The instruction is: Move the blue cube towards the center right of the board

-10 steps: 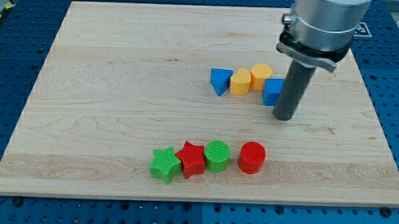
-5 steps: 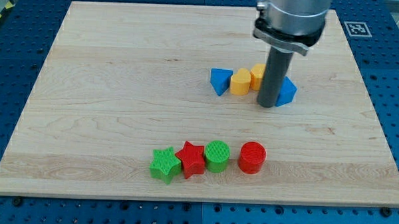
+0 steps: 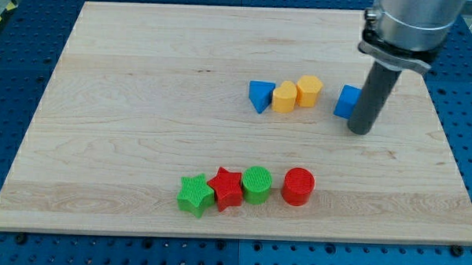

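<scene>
The blue cube point(image 3: 346, 101) lies on the wooden board point(image 3: 142, 121) toward the view's right, a short way right of the yellow blocks. My tip point(image 3: 361, 130) rests on the board just right of and below the cube, and the rod hides the cube's right side. I cannot tell if the rod touches it.
A blue triangle point(image 3: 259, 95), a yellow rounded block point(image 3: 284, 96) and a yellow hexagon point(image 3: 308, 90) sit in a row left of the cube. Near the view's bottom lie a green star point(image 3: 195, 195), a red star point(image 3: 226, 188), a green cylinder point(image 3: 256, 184) and a red cylinder point(image 3: 299, 186).
My tip swung left of the blue cube, then moved right. The cube has slid right, away from the yellow hexagon, and a gap has opened between them.
</scene>
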